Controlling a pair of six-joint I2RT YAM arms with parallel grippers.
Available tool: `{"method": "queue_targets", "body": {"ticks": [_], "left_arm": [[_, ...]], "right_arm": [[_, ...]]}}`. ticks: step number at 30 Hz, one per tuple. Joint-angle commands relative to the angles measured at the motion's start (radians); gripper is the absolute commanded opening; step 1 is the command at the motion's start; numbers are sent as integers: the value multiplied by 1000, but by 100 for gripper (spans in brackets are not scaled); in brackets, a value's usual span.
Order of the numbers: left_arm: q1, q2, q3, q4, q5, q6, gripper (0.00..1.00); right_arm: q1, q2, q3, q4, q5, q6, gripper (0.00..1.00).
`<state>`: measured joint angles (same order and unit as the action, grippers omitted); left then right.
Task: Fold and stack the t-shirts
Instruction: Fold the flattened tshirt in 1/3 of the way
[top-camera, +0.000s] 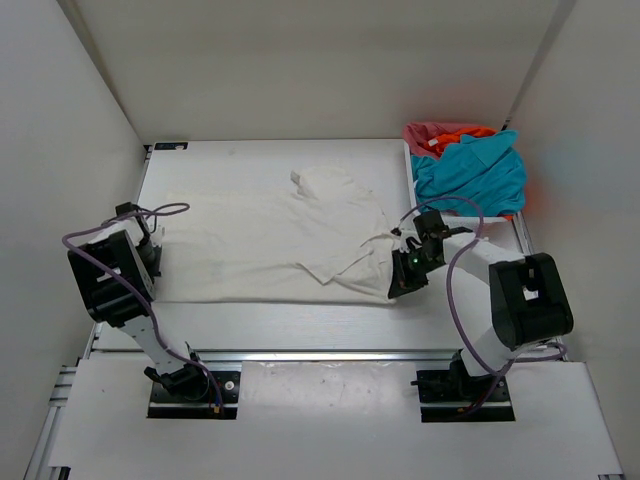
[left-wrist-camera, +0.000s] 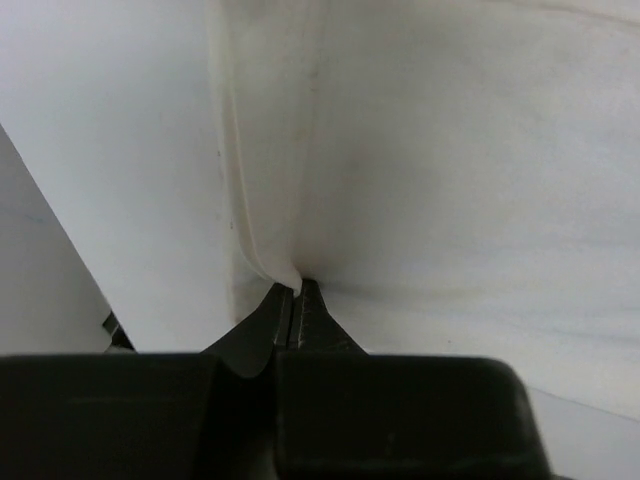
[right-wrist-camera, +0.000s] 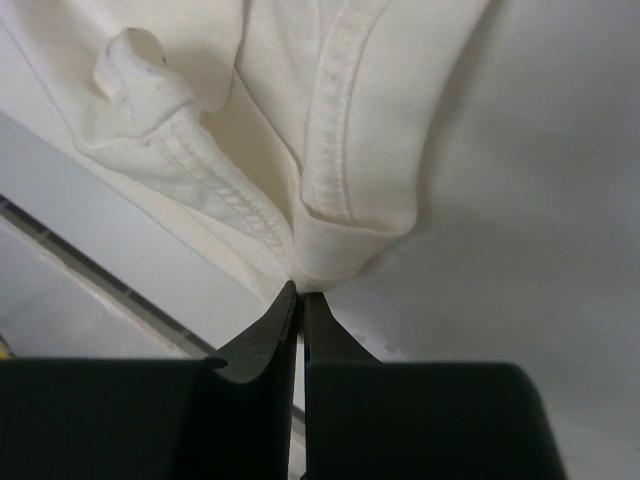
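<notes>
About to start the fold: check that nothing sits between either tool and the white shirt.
Nothing visible does. The left tool is shut on the left edge of the white shirt, the right tool on a hem at its right side. The other shirts lie at the far right, apart from it.

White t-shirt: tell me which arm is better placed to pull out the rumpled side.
Right, probably. The right gripper is shut on the hem of the white t-shirt beside the rumpled part; the left gripper pinches the flat opposite edge, suited to anchoring.
</notes>
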<state>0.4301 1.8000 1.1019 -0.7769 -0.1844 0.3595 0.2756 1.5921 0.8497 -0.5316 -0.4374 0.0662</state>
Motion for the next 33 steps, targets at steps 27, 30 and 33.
{"method": "queue_targets", "body": {"ticks": [27,30,33], "left_arm": [[-337,-430,-103,40,-152,131,59],[-601,-407,-74,-25,-15,101,59],[-854,-338,-34,-12,34,114,59]], "right_arm": [[-44,-103,-190,-19,-21,-16,0],[-52,-92,-199,-10,-21,-20,0],[-58,-95,-195,-14,-20,-31,0]]}}
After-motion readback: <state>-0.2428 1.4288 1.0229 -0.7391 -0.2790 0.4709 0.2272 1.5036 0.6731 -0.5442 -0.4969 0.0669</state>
